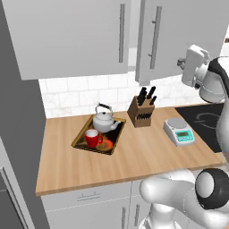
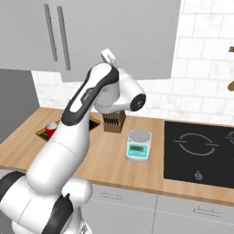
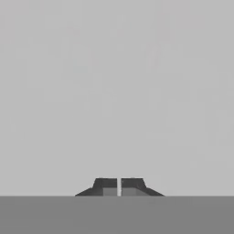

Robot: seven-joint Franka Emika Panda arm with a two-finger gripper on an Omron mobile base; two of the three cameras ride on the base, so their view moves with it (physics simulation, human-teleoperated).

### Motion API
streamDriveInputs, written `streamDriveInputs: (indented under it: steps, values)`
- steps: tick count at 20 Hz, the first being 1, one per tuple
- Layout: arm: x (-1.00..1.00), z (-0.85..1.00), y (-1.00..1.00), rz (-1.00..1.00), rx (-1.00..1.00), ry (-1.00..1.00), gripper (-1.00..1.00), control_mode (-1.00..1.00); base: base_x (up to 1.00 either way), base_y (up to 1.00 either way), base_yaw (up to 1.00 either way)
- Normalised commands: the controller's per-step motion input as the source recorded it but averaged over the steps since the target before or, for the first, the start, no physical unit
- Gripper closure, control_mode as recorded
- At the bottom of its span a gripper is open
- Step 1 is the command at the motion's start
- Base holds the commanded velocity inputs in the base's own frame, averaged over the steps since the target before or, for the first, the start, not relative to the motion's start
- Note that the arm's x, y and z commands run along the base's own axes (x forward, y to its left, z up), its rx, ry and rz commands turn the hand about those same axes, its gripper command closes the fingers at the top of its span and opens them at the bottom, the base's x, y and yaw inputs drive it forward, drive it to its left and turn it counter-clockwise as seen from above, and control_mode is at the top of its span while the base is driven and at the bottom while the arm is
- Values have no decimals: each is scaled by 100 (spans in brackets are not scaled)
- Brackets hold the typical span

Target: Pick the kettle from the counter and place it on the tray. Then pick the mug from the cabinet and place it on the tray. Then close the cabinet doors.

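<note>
Kettle (image 1: 103, 121) upright on tray (image 1: 82, 135), spout toward knife block (image 1: 142, 112).

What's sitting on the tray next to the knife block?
On the tray stand the silver kettle and, in front of it, the red mug. A golden-orange pattern shows on the tray's dark inside; the part under the kettle and mug is covered.

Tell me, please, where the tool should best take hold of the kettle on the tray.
Probably the arched dark handle over the kettle, coming from straight above: it stands upright on the tray, the handle is its highest part, and the mug close in front leaves little room at the side.
</note>
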Motion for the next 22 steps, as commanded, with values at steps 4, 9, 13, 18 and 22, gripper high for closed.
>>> streamDriveInputs:
  steps: [4,9,13,18,22]
  values:
    - [89,3,31,-28,-1,20,100,-100,0,0,0]
    - [79,0,27,-29,-3,20,100,-100,0,0,0]
    - [63,0,2,-25,0,19,100,-100,0,0,0]
    - [54,0,0,-22,0,14,100,-100,0,0,0]
    - [50,0,0,-19,0,17,100,-100,0,0,0]
